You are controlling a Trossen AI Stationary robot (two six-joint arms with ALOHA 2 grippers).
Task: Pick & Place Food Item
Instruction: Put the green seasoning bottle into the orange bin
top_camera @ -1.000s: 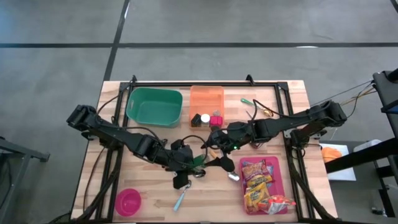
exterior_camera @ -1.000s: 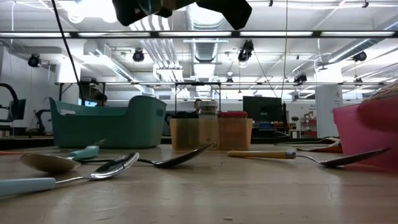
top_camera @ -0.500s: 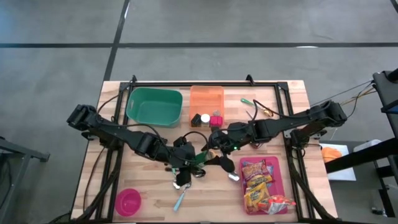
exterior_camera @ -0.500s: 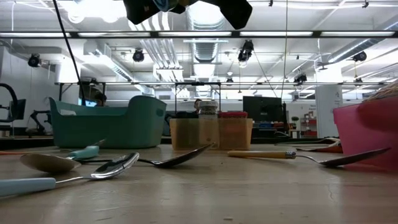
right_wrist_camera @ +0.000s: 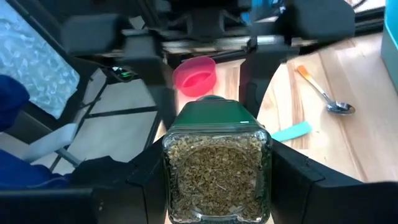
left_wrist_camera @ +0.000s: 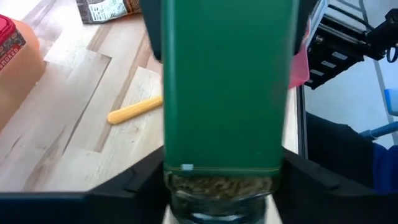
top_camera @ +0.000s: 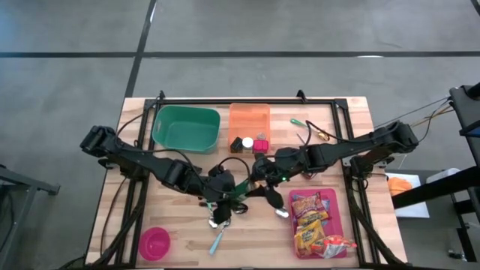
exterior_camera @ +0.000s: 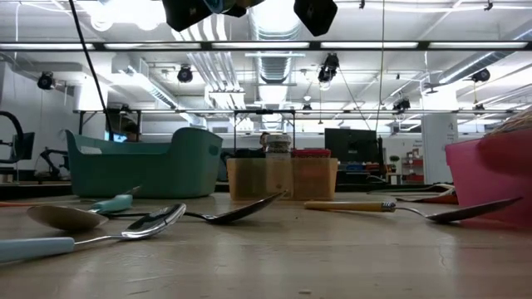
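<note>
Since a second ago the left end effector has shifted slightly toward the right one, and the right end effector has narrowed onto the spice jar. Jar: clear square glass, dried greenish-brown herbs inside, dark green label. It hangs above mid-bench between both arms. Right fingers flank the glass end; left fingers flank the other end, partly spread. The right clamps it; whether the left actually does too, cannot tell.
</note>
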